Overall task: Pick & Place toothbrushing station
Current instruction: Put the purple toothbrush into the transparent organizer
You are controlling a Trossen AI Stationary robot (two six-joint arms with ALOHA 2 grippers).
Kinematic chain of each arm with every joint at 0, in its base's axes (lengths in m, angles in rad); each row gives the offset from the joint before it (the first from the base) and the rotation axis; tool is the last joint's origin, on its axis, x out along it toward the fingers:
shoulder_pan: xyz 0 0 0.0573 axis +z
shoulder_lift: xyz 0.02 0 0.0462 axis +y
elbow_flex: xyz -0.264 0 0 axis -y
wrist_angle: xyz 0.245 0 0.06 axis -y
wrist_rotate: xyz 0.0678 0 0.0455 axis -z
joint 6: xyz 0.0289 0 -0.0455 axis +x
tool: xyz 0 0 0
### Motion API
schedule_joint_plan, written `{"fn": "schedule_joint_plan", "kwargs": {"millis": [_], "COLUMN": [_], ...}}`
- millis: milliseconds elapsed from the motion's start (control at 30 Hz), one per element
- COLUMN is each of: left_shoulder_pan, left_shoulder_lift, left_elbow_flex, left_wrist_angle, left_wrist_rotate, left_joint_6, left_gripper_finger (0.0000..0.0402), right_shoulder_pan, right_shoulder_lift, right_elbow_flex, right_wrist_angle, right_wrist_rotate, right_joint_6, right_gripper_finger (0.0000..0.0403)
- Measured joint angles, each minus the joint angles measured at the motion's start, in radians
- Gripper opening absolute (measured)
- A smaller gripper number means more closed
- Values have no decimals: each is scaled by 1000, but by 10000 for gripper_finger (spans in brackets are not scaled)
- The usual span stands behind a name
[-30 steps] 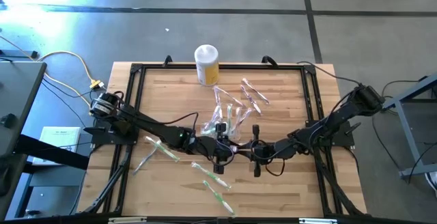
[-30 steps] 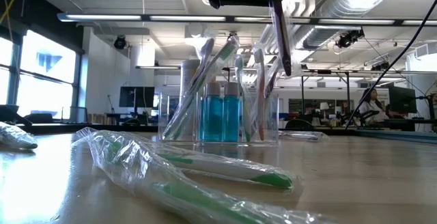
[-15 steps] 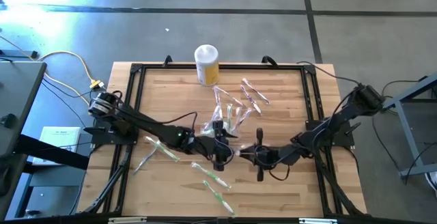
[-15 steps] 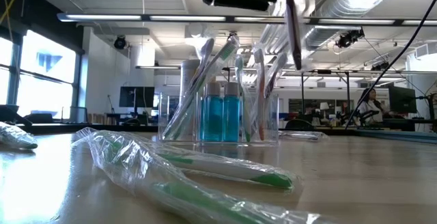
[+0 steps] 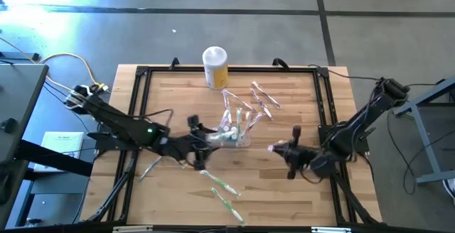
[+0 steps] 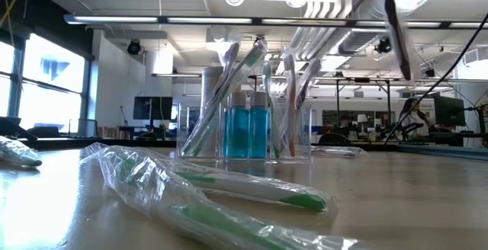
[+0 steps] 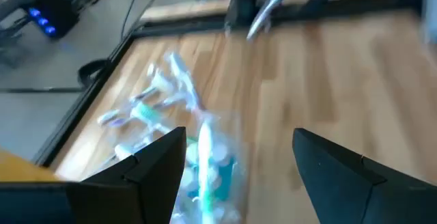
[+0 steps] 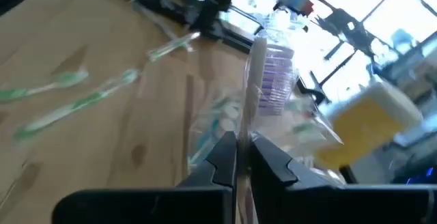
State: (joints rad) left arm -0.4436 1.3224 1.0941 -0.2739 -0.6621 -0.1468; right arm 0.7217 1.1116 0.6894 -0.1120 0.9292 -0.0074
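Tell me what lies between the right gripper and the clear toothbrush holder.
In the high view, only bare wooden table lies between the right gripper, shut on a wrapped toothbrush, and the clear toothbrush holder.

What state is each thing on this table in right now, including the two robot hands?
Toothbrushing station: upright on the table, toothbrushes standing in it, not held.
Left hand: open, beside the station.
Right hand: shut on a wrapped toothbrush, away from the station.
Yellow canister: upright, white lid on.
Green wrapped toothbrushes: lying flat.
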Motion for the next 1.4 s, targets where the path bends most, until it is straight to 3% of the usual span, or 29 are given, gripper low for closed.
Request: {"fn": "schedule_joint_plan", "kwargs": {"millis": [100,300,400,633,967,1400], "left_shoulder_pan": [-10,2,6,5,4,4], "left_shoulder_lift": [-78,-185,-207,-215,-215,-215], "left_elbow_flex": [-97,-298,-366,-409,-409,-409], "left_wrist_angle": [92,330,414,456,459,458], "left_wrist_rotate": [3,37,59,106,112,133], "left_joint_6": [-8,30,67,85,63,59], "left_gripper_finger": [262,262,262,262,262,262], "right_shoulder_pan": [-50,-212,-311,-508,-628,-683], "right_shoulder_lift": [-72,-108,-75,101,371,566], "right_elbow_flex": [-90,-311,-367,-382,-382,-319], "right_wrist_angle": [170,808,1008,1251,1567,1548], "right_wrist_rotate": [-101,-501,-629,-829,-882,-851], "right_joint_6": [-34,-258,-251,-104,-26,79], "right_gripper_finger": [11,11,11,11,11,11]}}
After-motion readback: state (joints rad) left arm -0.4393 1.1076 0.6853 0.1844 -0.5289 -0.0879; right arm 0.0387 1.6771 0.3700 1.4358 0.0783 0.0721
